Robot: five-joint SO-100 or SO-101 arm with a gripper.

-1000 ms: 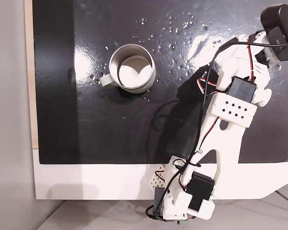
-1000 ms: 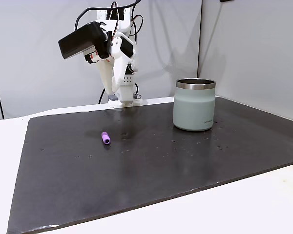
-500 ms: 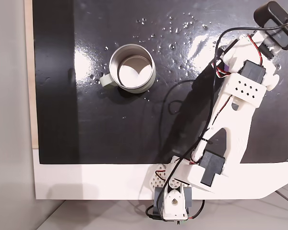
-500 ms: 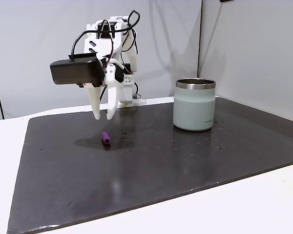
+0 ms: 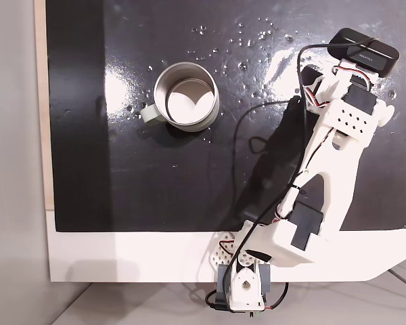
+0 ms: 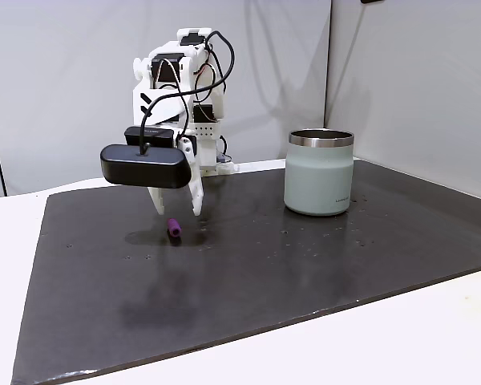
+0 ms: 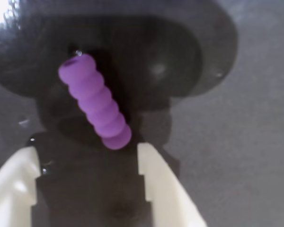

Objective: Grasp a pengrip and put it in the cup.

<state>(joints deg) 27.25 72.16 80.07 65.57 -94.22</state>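
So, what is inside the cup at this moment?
In a fixed view from above, the cup holds only its pale bare bottom, part of it in shadow. The pengrip lies on the mat, under the open end effector.

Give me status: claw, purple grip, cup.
Claw open, low over the mat, nothing held. Purple grip lying flat just ahead of the fingertips, not between them. Cup upright, empty, well off to the side. Nothing in the way.
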